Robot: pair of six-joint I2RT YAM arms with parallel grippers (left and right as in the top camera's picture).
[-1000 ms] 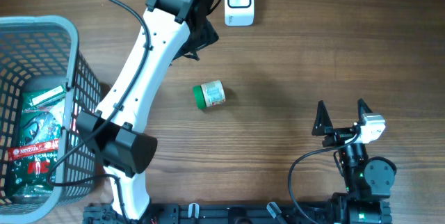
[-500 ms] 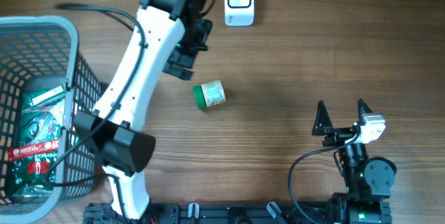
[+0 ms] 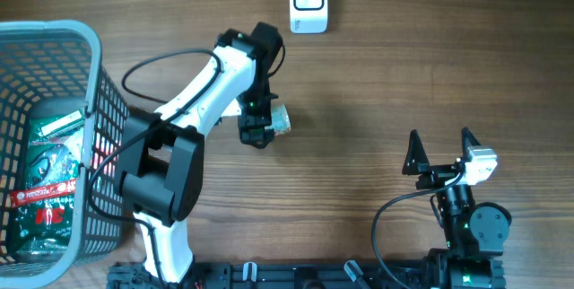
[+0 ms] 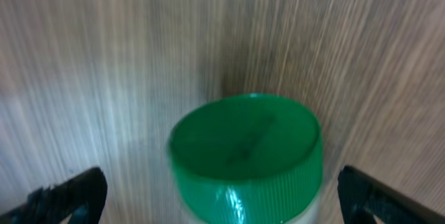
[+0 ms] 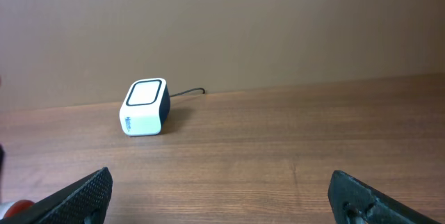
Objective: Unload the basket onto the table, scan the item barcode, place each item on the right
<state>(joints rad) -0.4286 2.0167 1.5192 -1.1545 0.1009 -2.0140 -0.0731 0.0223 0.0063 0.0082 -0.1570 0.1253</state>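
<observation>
The item is a small white bottle with a green cap [image 4: 247, 154], lying on its side on the wooden table. From overhead only its labelled end [image 3: 281, 120] shows, under my left gripper [image 3: 256, 127]. In the left wrist view the cap fills the middle, and my left gripper [image 4: 222, 200] is open with a fingertip on each side of the bottle, not touching it. The white barcode scanner [image 3: 308, 2] stands at the table's far edge and also shows in the right wrist view [image 5: 144, 107]. My right gripper [image 3: 439, 141] is open and empty near the front right [image 5: 222, 196].
A grey plastic basket [image 3: 54, 33] stands at the left edge, with green and red packets [image 3: 49, 177] inside. The scanner's cable [image 5: 186, 92] runs off behind it. Bare wood lies between the bottle and the scanner.
My left arm has swung back from beside the scanner and come down over the bottle, so its open fingers now straddle it. The bottle and the right arm have not moved.
</observation>
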